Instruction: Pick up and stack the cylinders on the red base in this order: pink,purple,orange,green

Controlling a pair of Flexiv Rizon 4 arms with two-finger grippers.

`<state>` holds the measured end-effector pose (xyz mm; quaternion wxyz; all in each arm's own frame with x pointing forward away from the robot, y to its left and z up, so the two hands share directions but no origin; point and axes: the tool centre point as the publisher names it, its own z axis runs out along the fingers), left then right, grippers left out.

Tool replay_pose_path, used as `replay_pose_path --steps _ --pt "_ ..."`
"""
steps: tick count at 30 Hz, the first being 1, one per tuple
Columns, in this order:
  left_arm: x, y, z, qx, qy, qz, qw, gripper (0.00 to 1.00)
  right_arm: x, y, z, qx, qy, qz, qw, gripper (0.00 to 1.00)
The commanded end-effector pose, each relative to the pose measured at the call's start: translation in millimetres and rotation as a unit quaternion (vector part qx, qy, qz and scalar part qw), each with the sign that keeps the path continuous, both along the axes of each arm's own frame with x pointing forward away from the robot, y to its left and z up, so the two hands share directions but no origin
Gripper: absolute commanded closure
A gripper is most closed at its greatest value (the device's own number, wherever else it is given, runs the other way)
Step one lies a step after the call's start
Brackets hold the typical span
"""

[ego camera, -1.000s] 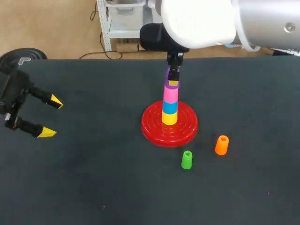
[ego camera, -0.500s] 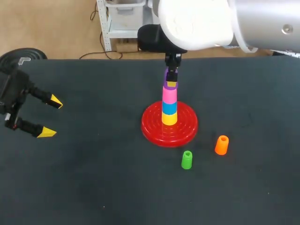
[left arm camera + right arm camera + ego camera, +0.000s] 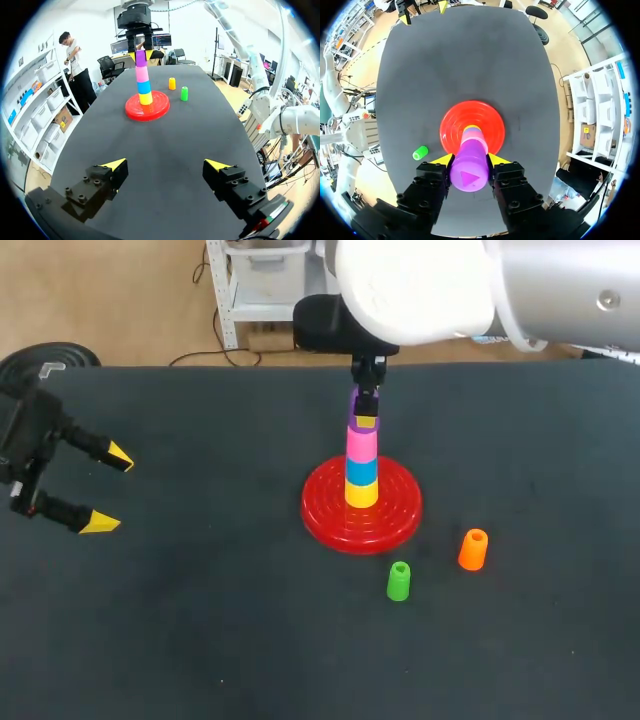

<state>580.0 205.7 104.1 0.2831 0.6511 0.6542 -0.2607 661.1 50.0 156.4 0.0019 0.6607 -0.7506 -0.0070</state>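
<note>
Right fingers (image 3: 496,160) clamp the purple cylinder (image 3: 468,167), the rest of the stack (image 3: 362,468) visible beneath; left fingers (image 3: 116,164) gape wide, open table (image 3: 200,620) ahead

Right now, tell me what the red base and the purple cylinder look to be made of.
The red base: probably moulded plastic, glossy, with light glinting off its concentric ridges. The purple cylinder, held in the right gripper: probably plastic too, one even colour, smooth with a soft sheen.
</note>
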Motion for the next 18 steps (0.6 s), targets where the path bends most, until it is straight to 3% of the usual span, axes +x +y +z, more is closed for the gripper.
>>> replay_pose_path --steps 1,10,18 --pt "-0.5 0.6 -1.1 -0.001 -0.002 0.0 1.0 0.0 -1.5 1.6 -13.2 -0.001 0.002 0.001 1.0 1.0" --pt "-0.5 0.6 -1.1 -0.001 -0.002 0.0 1.0 0.0 -1.8 3.4 -6.8 -0.011 -0.001 0.005 1.0 1.0" --pt "-0.5 0.6 -1.1 -0.001 -0.002 0.0 1.0 0.0 -2.0 5.7 -17.1 -0.011 0.012 0.009 1.0 1.0"
